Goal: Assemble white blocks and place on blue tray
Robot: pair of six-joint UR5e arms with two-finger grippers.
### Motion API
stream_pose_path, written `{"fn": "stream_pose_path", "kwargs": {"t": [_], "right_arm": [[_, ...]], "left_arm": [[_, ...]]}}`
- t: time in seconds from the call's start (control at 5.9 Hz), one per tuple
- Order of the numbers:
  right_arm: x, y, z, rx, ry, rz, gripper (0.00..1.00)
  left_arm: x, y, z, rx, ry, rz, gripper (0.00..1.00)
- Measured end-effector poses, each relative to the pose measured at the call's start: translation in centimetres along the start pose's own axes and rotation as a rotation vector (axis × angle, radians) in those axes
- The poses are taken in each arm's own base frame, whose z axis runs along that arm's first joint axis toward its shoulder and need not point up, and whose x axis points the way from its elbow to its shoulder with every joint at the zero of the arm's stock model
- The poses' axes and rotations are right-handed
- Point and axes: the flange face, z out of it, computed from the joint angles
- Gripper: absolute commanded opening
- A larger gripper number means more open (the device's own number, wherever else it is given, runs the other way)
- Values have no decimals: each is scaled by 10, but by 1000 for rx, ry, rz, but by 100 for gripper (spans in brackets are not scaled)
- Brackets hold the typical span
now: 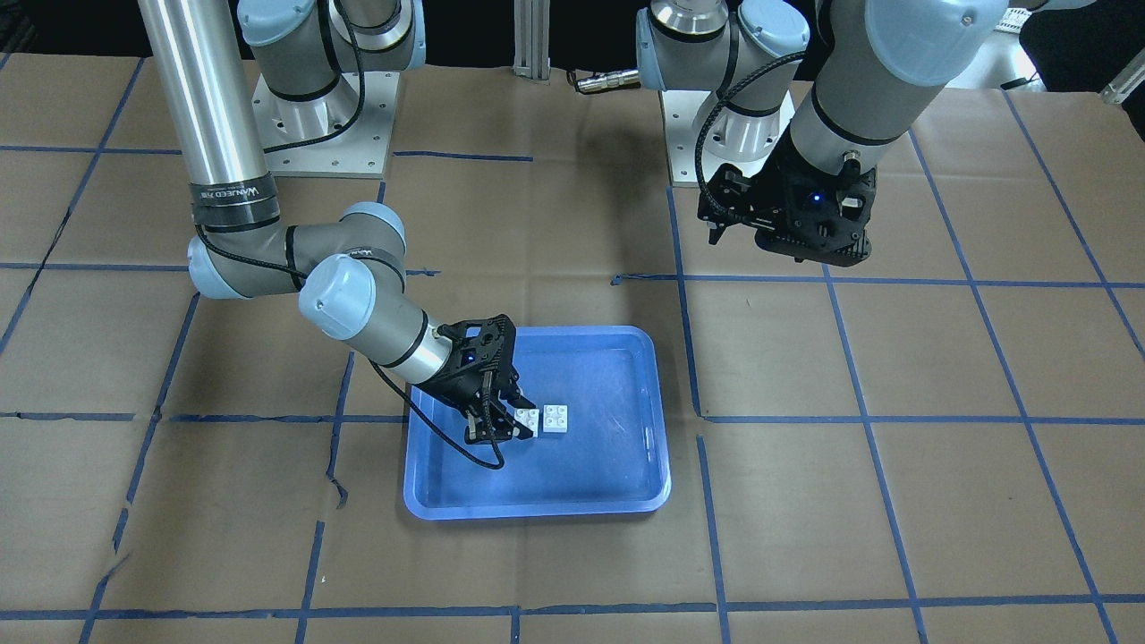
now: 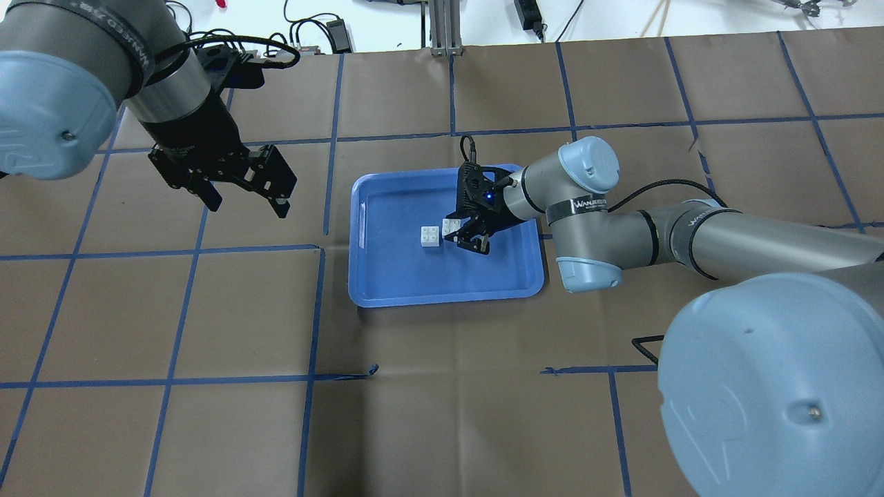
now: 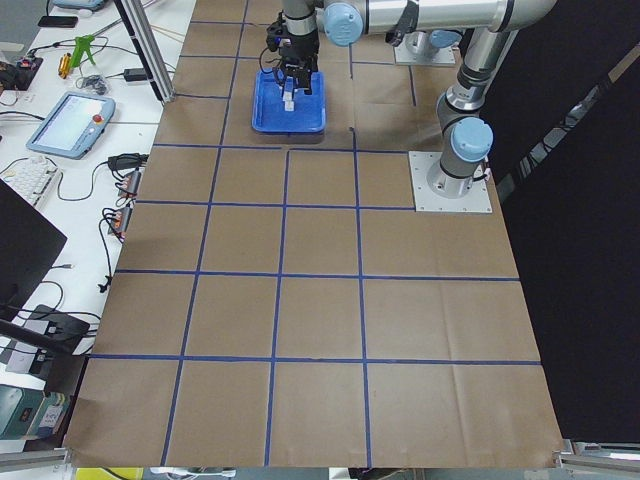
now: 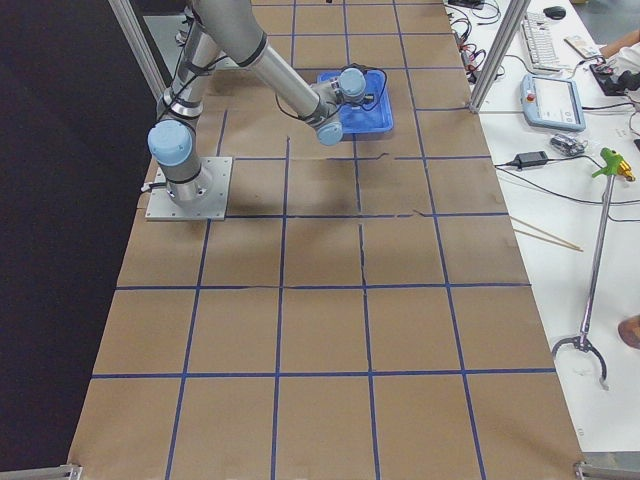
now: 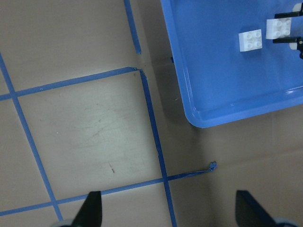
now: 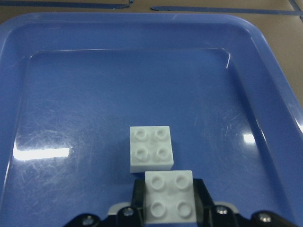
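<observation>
One block (image 6: pixel 151 147) is sitting in the middle of the tray (image 6: pixel 265 56), the other block (image 6: pixel 169 196) sitting just beside it, inside the right gripper (image 1: pixel 512 427).

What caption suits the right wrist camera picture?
Right gripper grips one white block beside a second block in the blue tray.

From where I stand I count two white blocks (image 1: pixel 555 419) (image 1: pixel 527 418) (each square, with four studs) and one blue tray (image 1: pixel 590 470). There are two arms, the left arm (image 1: pixel 859 98) and the right arm (image 1: pixel 367 322), and so two grippers: the left gripper (image 2: pixel 247 206) and the right gripper (image 1: pixel 499 433). I also count two base plates (image 1: pixel 376 116) (image 1: pixel 680 152), one handheld pendant (image 3: pixel 70 120) and one long reacher stick (image 4: pixel 598 260).
</observation>
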Motion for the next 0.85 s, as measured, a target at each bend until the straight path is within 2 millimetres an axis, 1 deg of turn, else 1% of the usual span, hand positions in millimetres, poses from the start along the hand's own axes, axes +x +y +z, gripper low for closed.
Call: {"fn": "stream_pose_path", "kwargs": {"t": [0.34,0.85], "right_arm": [[0,2,3,1,-4,5,36],[-1,3,4,1,-7,7,36]], "left_arm": [[-2,0,-6,12,-1,27,99],[-8,-1,-11,27,6,19,99]]}}
